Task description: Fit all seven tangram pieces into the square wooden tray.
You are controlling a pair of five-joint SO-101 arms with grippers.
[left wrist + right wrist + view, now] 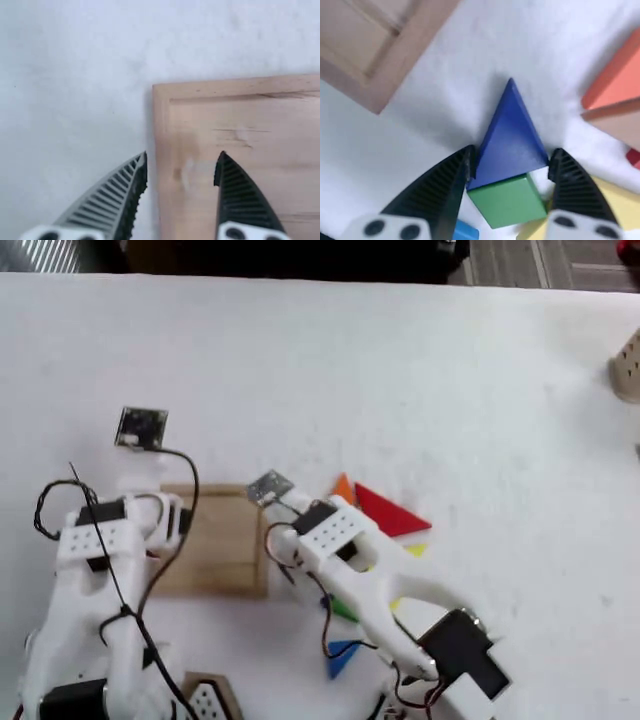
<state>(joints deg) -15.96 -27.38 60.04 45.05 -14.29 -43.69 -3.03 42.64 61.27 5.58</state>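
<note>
Looking down in the high view, a white table (420,370) held the square wooden tray (225,540) at lower left of centre, its visible floor bare pale wood. The left arm (95,540) stood over the tray's left side. The right arm (345,540) lay just to the tray's right, across a scatter of flat coloured pieces: an orange piece (343,487), a red triangle (392,512), a yellow piece (416,550), a green piece (344,610) and a light blue piece (341,658). In the left wrist view, the left gripper (182,162) was spread open and held nothing. One ridged finger hung over the table outside the raised rim, the other above the tray's faintly grained floor. In the right wrist view, the right gripper (512,157) was open, its black ridged fingers on either side of the base of a dark blue triangle (512,127). The fingers sat very close to the triangle's corners, but whether they touched could not be told. The green piece butted against that base, between the fingers, and the tray's corner sat in the upper left of the frame, apart from the triangle. The pieces looked like light, rigid blocks with smooth painted faces and crisp edges, so they would probably not bend. The triangle's sloping sides could let it slip out of a squeeze. A hold low across the base corners seemed safest.
</note>
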